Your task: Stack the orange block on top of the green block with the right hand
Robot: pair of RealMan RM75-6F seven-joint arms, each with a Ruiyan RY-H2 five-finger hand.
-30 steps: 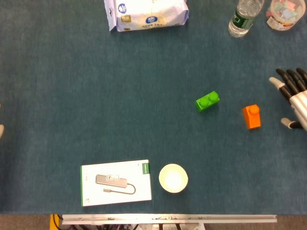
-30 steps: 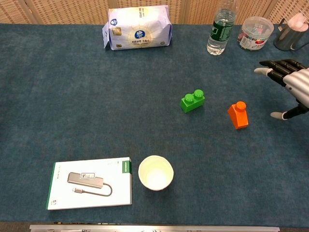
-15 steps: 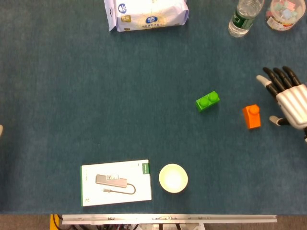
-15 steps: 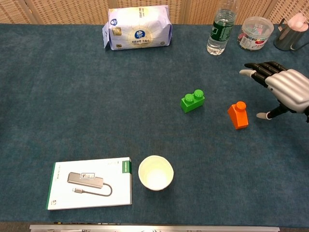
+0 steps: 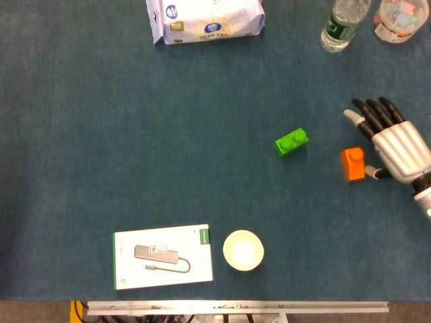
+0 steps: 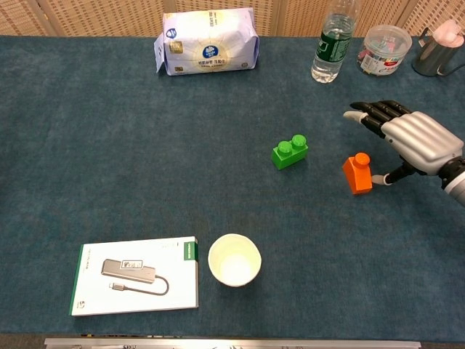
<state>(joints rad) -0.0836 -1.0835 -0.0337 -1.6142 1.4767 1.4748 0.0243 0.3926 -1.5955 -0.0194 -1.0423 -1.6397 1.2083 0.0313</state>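
1. The orange block (image 5: 353, 164) stands on the blue-covered counter (image 5: 135, 134), toward the right side, with its single stud on top
2. The green block (image 5: 291, 142) lies on the counter to the left of the orange block and a little farther back; the two are apart, with bare cloth between them, and its two studs face up
3. The right robot hand (image 5: 392, 142) is just to the right of the orange block, released and holding nothing, its dark fingers (image 6: 374, 111) spread and reaching out beyond the block's far side
4. The thumb tip sits right beside the orange block's right face; in the chest view it looks to be touching or very nearly so, but I cannot tell which
5. The left robot hand does not show in either view
6. At the far edge of the counter lie a white pack of wipes (image 5: 205, 19), a clear water bottle (image 5: 342, 24) with a green label, and a clear tub (image 6: 383, 49) with coloured bits inside
7. Near the front edge sit a white paper cup (image 5: 243, 249), upright and open, and just left of it a flat white box (image 5: 162, 256) printed with a cable adapter
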